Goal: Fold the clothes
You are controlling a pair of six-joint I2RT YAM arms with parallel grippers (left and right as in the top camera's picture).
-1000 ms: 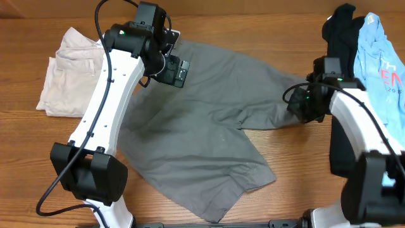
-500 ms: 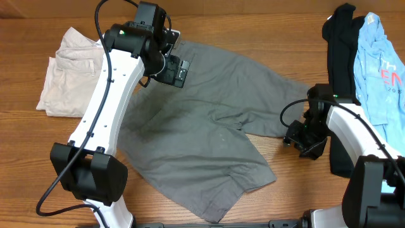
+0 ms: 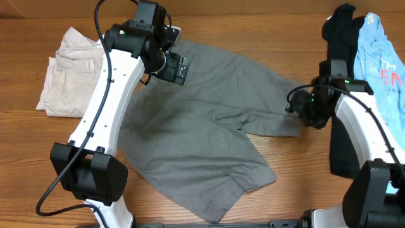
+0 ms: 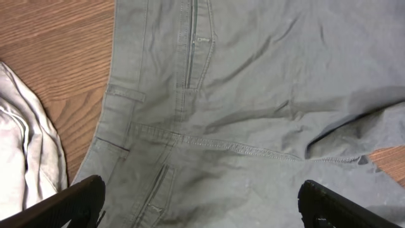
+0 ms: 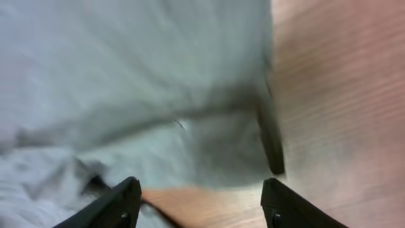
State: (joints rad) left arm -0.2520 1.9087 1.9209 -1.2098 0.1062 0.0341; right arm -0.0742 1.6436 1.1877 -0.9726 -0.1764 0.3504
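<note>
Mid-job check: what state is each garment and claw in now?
grey shorts: spread out, wrinkled, unfolded.
left claw: open, above the shorts' back seat seam.
right claw: open, over a leg hem.
beige trousers: loosely folded, far left.
light-blue shirt: heaped at right edge.
black garment: beside the shirt.

Left arm (image 3: 109,88): rises from the front edge of the tabletop and stretches toward the far edge, left of centre.
Left tool (image 3: 176,67): near the far edge, fingers (image 4: 79,201) spread wide.
Right arm (image 3: 367,130): rises from the front right corner, elbow bent inward.
Right tool (image 3: 302,114): near the right edge at mid-depth, fingers (image 5: 120,202) held apart.
</note>
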